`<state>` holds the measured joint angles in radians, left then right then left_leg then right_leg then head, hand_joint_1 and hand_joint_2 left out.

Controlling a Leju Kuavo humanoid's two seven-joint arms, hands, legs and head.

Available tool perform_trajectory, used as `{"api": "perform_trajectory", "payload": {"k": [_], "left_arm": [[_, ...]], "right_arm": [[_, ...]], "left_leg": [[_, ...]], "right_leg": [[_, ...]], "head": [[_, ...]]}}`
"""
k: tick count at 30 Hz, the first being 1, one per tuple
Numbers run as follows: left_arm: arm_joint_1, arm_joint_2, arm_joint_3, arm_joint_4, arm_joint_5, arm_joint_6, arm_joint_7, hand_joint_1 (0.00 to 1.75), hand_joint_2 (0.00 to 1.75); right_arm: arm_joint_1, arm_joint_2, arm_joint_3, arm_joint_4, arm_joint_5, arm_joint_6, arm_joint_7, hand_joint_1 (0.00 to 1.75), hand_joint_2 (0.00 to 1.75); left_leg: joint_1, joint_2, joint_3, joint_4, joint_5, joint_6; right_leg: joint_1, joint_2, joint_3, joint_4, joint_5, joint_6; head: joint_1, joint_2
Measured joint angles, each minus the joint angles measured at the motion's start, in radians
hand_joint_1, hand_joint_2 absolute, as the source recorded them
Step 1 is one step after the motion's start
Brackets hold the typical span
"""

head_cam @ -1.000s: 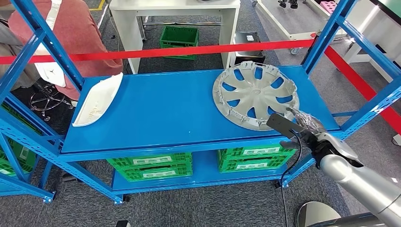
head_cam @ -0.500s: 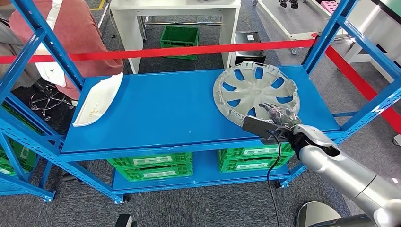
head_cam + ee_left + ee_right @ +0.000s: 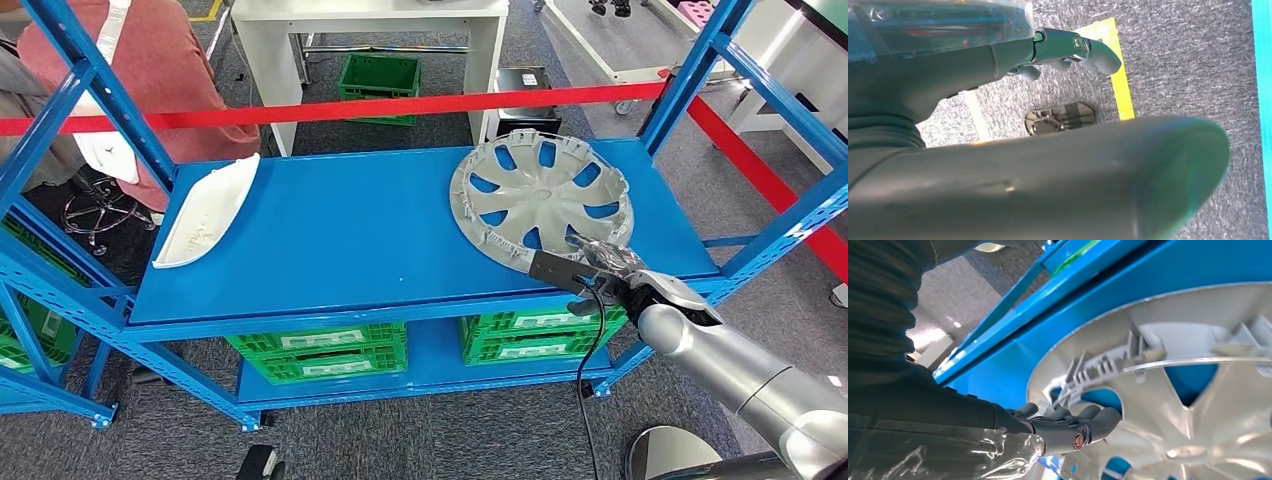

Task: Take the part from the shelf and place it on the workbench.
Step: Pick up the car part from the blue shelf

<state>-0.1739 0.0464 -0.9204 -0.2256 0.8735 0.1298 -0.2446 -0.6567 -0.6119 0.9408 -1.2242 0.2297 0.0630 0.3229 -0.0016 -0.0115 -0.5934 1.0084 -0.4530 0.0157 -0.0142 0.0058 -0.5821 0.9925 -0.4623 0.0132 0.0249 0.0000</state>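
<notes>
Hubcap (image 3: 541, 196) is seen flat on shelf (image 3: 330, 240), right end. Right hand (image 3: 603, 262) is set at its near rim, fingers (image 3: 1068, 416) curled there; firm grasp can't be told. Thin rim could be slipped & part dropped if lifted w/ weak hold

The right hand (image 3: 600, 262) is covering the near rim of the hubcap (image 3: 540, 195). Whether its fingers (image 3: 1088, 421) are gripping is unclear.
</notes>
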Motion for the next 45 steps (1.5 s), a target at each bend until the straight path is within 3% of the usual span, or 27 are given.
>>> {"api": "perform_trajectory", "payload": {"k": [32,36,45], "left_arm": [[0.003,0.025,-0.020,-0.002,-0.023,-0.016,0.003,0.00,0.00],[0.003,0.025,-0.022,-0.004,-0.024,-0.021,0.002,0.00,0.00],[0.003,0.020,-0.025,-0.007,-0.024,-0.022,-0.001,0.00,0.00]], "right_arm": [[-0.002,0.015,0.032,0.042,-0.005,0.043,-0.031,0.00,1.75],[-0.006,0.021,0.038,0.037,-0.011,0.053,-0.022,1.75,1.75],[-0.018,0.026,0.048,0.021,-0.024,0.050,-0.012,1.75,1.75]], "left_leg": [[0.000,0.000,0.001,0.000,0.000,0.000],[0.000,0.000,0.001,0.000,0.000,-0.001],[0.000,0.001,0.003,0.000,0.001,-0.001]], "right_leg": [[0.000,0.001,0.001,0.000,0.000,0.000],[0.000,0.001,0.001,0.000,0.000,0.000],[0.000,0.001,0.002,0.000,0.000,0.000]], "head": [[0.000,0.000],[0.000,0.000],[0.000,0.000]]}}
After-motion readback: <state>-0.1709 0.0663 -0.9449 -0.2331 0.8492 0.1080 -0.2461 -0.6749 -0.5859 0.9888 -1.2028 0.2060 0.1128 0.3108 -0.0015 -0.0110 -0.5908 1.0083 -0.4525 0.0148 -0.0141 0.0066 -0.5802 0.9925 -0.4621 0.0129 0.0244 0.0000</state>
